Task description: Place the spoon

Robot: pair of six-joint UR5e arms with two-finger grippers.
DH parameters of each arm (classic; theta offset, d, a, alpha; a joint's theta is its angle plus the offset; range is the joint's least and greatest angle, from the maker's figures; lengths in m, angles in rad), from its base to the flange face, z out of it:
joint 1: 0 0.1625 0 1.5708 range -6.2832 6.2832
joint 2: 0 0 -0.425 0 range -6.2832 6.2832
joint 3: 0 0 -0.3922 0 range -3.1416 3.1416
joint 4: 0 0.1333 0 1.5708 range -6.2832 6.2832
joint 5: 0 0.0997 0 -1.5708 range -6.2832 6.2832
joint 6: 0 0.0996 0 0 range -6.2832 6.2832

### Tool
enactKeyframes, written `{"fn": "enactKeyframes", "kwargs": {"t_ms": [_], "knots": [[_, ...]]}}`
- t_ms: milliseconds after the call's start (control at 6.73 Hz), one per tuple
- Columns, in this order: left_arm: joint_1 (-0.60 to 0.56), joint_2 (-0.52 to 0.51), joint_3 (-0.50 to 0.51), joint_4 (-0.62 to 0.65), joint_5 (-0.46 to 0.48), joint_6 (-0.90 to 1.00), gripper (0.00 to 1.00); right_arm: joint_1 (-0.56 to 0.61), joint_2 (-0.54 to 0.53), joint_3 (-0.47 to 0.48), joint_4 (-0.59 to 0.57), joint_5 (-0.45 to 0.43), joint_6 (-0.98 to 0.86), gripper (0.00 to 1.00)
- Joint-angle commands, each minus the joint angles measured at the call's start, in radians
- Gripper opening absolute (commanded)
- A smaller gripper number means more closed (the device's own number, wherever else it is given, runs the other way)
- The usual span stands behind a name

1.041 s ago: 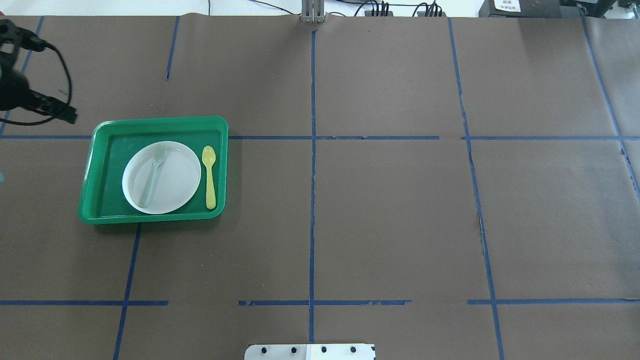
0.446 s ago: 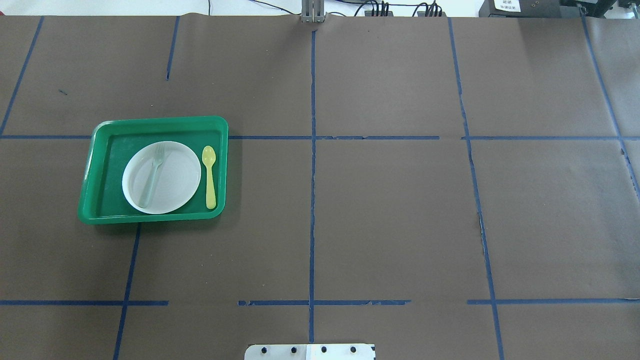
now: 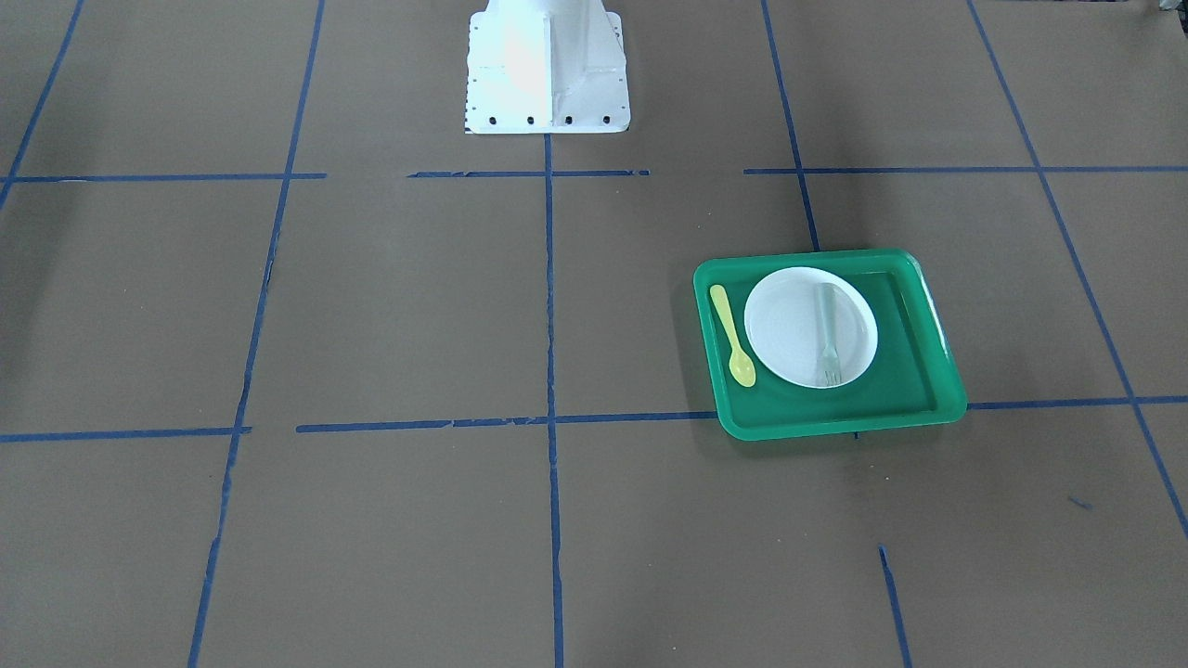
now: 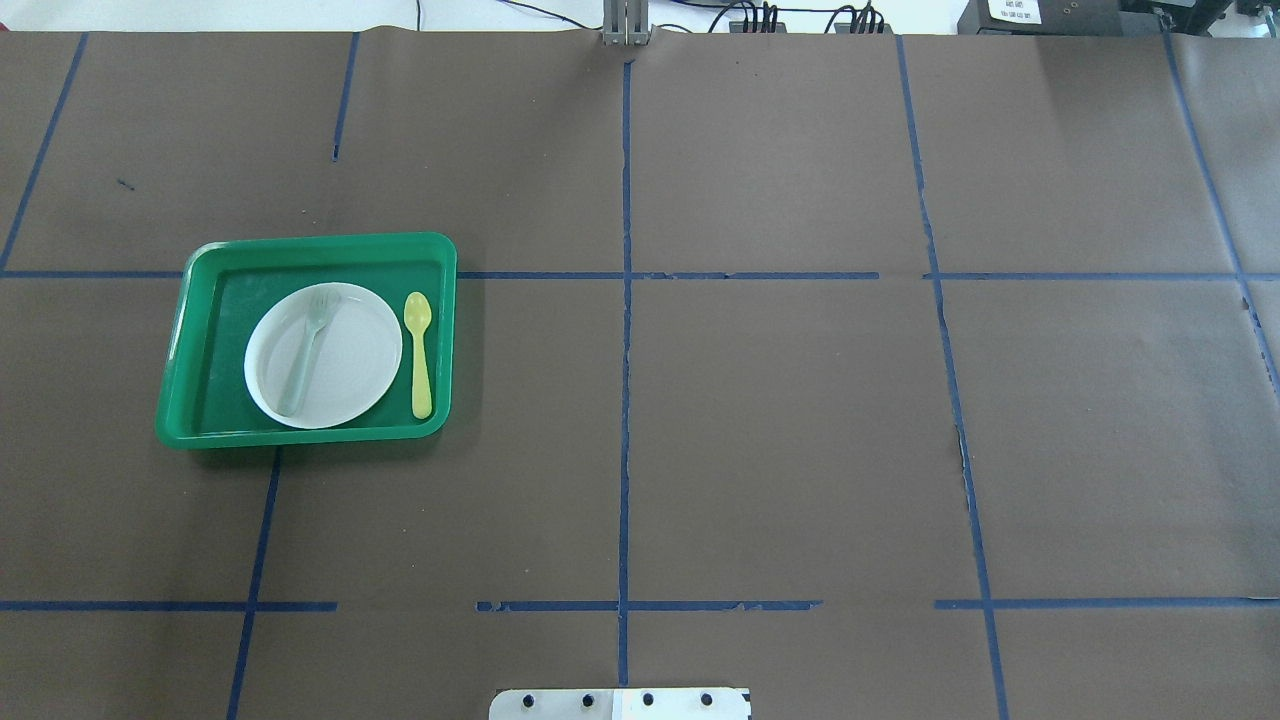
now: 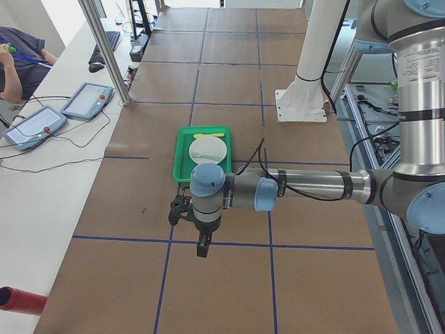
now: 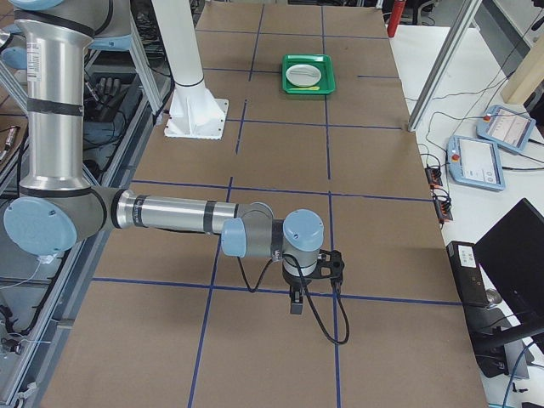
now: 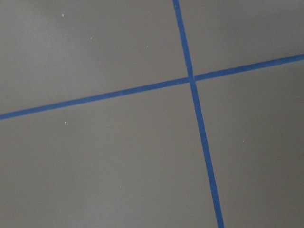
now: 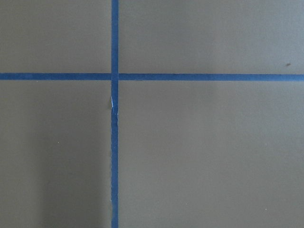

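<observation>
The pale-yellow spoon (image 4: 418, 355) lies flat in the green tray (image 4: 320, 241), just right of the white plate (image 4: 355, 375), bowl end away from me. It also shows in the front view (image 3: 731, 345). A grey-green fork (image 4: 305, 352) lies on the plate. My left gripper (image 5: 201, 247) shows only in the exterior left view, hanging over bare table well short of the tray; I cannot tell if it is open or shut. My right gripper (image 6: 295, 303) shows only in the exterior right view, far from the tray; I cannot tell its state.
Brown paper with blue tape lines (image 4: 625, 400) covers the table. The robot's white base plate (image 4: 620, 703) is at the near edge. Both wrist views show only paper and tape crossings. Tablets and cables lie on the side bench (image 5: 42, 125).
The left arm's dark gripper, at the overhead view's left edge one second ago, has moved out of that view. The tray, plate, fork and spoon have not moved.
</observation>
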Motion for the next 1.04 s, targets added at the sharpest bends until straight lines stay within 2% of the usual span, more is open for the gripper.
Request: {"fn": "enactKeyframes", "kwargs": {"t_ms": [0, 149, 892], "knots": [[-0.016, 0.004, -0.003, 0.041, -0.054, 0.086, 1.0, 0.0, 0.001, 0.0, 0.0, 0.0, 0.0, 1.0], [-0.016, 0.002, 0.002, 0.047, -0.094, 0.086, 1.0, 0.0, -0.001, 0.0, 0.0, 0.0, 0.0, 1.0], [-0.017, -0.013, -0.009, 0.033, -0.099, 0.087, 1.0, 0.0, -0.001, 0.0, -0.002, 0.0, 0.0, 1.0]]}}
